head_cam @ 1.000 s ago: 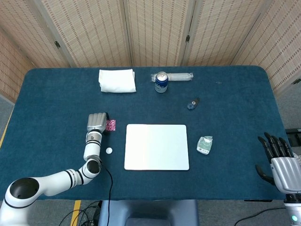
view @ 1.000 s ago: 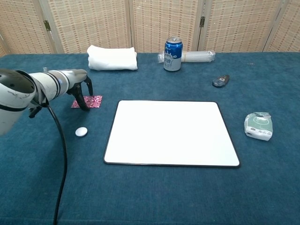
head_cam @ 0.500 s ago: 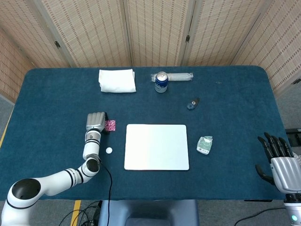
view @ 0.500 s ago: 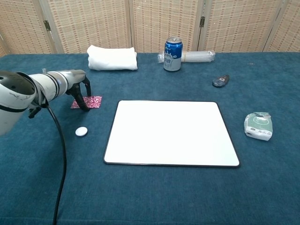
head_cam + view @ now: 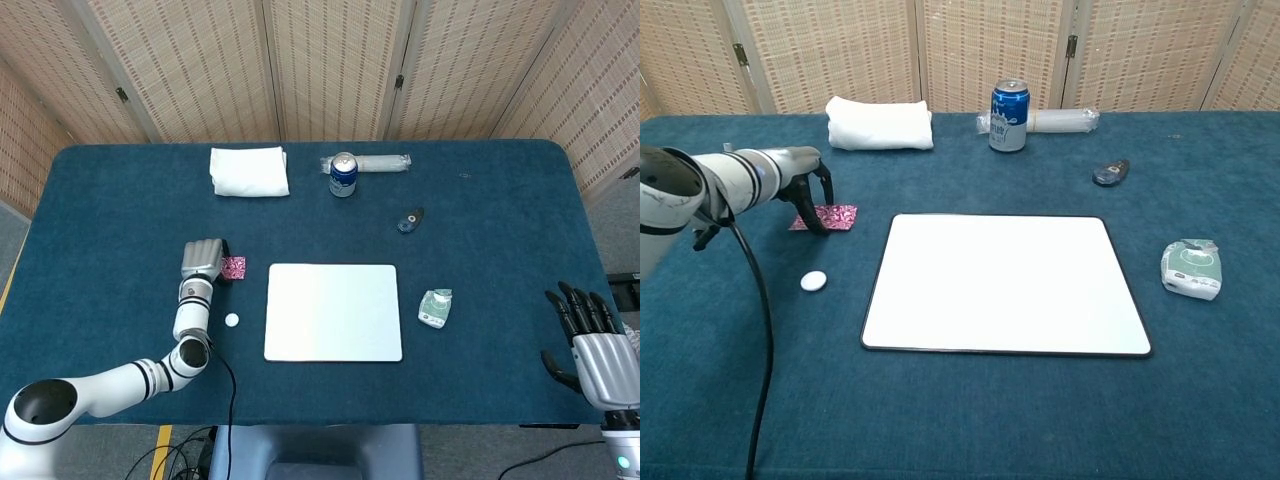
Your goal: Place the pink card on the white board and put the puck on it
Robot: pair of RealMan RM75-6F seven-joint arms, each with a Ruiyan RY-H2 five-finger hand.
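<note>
Left hand [image 5: 800, 180] sitting left of centre, fingertips pressing down on small pink patterned card [image 5: 830, 217] on blue worktop [image 5: 970, 420], grip unclear, small white round puck [image 5: 813, 281] lying below it, left of flat white rectangular board [image 5: 1002, 284], right hand [image 5: 590, 340] hanging lower right, fingers spread, holding nothing

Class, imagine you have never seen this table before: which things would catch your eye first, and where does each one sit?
The large white rectangular board stands out at the centre of the dark blue cloth-covered table. To its left, the robot's silver left hand reaches down with fingertips on the small patterned pink card, and a little white round puck lies nearer the front. At the back stands a blue drink can, beside a folded white towel.
</note>
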